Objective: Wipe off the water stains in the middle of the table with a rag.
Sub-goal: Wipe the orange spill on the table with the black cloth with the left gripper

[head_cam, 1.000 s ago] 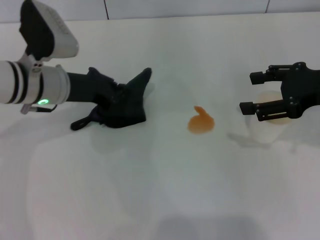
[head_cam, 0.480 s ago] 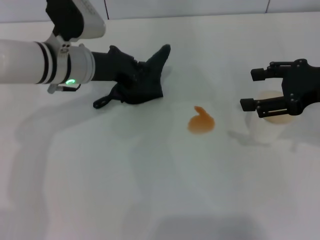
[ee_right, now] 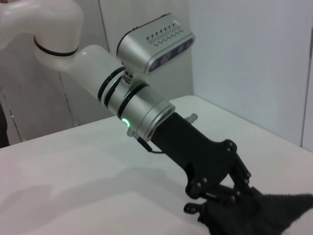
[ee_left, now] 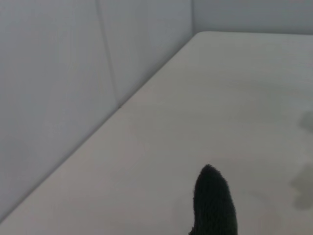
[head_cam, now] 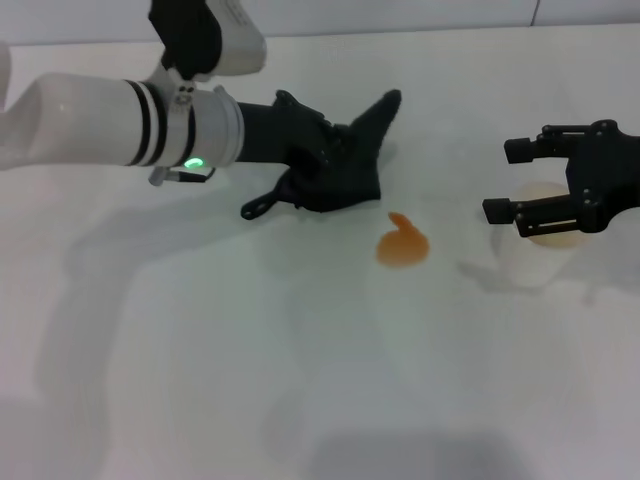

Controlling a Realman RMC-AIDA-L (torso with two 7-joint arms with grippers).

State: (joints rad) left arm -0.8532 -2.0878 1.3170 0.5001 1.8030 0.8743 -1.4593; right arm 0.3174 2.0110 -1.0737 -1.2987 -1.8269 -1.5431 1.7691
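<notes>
Rag (head_cam: pixel 340 165) and left gripper (head_cam: pixel 318 168) hang together in the air above the table (head_cam: pixel 300 380), the dark cloth bunched under and around the black fingers, which are clenched on it. One pointed corner of the cloth sticks up and away toward the far edge, and the left wrist view shows that same dark tip (ee_left: pixel 214 200) against the white surface and the wall panels behind. A thin dark tail of the cloth trails back toward the robot's left. The right wrist view shows the left gripper (ee_right: pixel 220 196) from the side, its linkage reaching down to the crumpled rag (ee_right: pixel 259 215).

Just to the right of the rag's near edge, close but apart from it, lie the water stains (head_cam: pixel 402 244): one small orange translucent blot with a little peak on top, uncovered by the cloth.

Farther right, well apart from the blot, the right gripper (head_cam: pixel 505 182) hangs with its two black fingers spread wide, grasping nothing, above a white cup (head_cam: pixel 540 250) holding pale orange liquid.
</notes>
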